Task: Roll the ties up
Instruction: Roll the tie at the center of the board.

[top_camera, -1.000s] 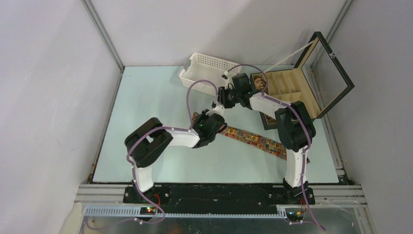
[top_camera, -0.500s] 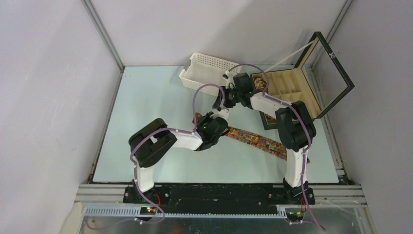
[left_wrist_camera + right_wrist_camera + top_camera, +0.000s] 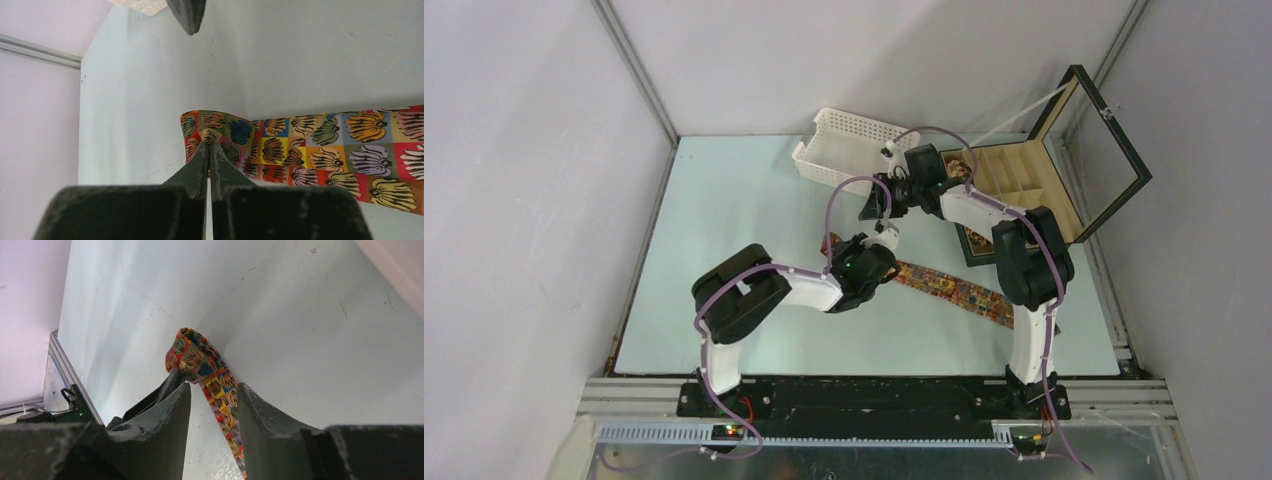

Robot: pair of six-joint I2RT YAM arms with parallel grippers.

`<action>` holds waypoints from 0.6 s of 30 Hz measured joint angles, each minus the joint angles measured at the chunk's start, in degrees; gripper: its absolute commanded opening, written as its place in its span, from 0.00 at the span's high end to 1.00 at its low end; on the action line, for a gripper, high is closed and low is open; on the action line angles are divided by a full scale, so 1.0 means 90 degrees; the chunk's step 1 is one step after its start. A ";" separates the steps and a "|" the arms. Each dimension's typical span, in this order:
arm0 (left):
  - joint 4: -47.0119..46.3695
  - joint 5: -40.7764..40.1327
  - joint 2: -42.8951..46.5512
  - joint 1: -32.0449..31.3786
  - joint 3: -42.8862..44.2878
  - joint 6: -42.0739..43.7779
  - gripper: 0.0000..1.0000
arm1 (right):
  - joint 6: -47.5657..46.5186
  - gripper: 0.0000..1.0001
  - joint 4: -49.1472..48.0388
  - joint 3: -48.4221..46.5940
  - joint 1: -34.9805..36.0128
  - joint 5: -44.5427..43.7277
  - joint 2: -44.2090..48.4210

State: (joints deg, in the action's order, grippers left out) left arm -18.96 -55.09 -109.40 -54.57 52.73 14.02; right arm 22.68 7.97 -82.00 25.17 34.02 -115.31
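One tie [image 3: 954,290], patterned in red, orange and yellow squares, lies flat on the table from the centre toward the right arm's base. My left gripper [image 3: 209,146] is shut on its folded far end [image 3: 215,125]. The gripper also shows in the top view [image 3: 880,243]. My right gripper [image 3: 214,387] is open and empty. It hovers just beyond the held end [image 3: 192,357], above the table [image 3: 871,205]. One of its fingertips [image 3: 187,14] shows at the top of the left wrist view. A coiled tie [image 3: 957,170] sits in a far compartment of the box.
A white perforated basket [image 3: 844,148] stands at the back centre, just left of my right gripper. A black compartmented box [image 3: 1024,185] with its glass lid [image 3: 1109,130] raised stands at the back right. The metal frame rail [image 3: 639,260] edges the table's left side.
My right gripper has opened a little wider. My left arm has shifted slightly right, still holding the tie's end.
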 measured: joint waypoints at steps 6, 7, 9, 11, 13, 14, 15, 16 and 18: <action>0.0029 0.0199 -0.0012 -0.0036 0.0000 -0.0002 1.00 | -0.0073 0.56 0.0158 -0.0051 0.0000 0.0024 0.0000; 0.0034 0.0236 -0.0012 -0.0041 0.0000 -0.0002 1.00 | -0.0075 0.56 0.0163 -0.0053 0.0000 0.0024 0.0000; 0.0039 0.0325 -0.0012 -0.0049 0.0000 -0.0005 1.00 | -0.0080 0.56 0.0209 -0.0075 0.0000 0.0024 0.0000; 0.0075 0.0408 -0.0012 -0.0049 0.0000 -0.0012 1.00 | -0.0092 0.56 0.0240 -0.0095 0.0000 0.0024 0.0000; 0.0121 0.0503 -0.0012 -0.0049 0.0000 -0.0029 1.00 | -0.0095 0.55 0.0270 -0.0117 0.0000 0.0024 -0.0002; 0.0153 0.0544 -0.0012 -0.0051 0.0000 -0.0046 1.00 | -0.0095 0.55 0.0291 -0.0126 0.0000 0.0024 -0.0002; 0.0180 0.0597 -0.0012 -0.0053 0.0000 -0.0051 1.00 | -0.0095 0.54 0.0311 -0.0136 0.0000 0.0024 -0.0005; 0.0204 0.0651 -0.0012 -0.0056 0.0000 -0.0053 1.00 | -0.0097 0.53 0.0318 -0.0138 0.0000 0.0024 -0.0005; 0.0262 0.0721 -0.0012 -0.0061 0.0002 -0.0058 1.00 | -0.0121 0.51 0.0379 -0.0165 0.0000 0.0027 -0.0007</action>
State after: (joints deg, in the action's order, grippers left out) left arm -16.60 -48.60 -109.51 -55.11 52.75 13.50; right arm 21.58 11.38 -83.48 25.17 34.26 -115.37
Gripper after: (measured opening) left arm 0.004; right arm 0.461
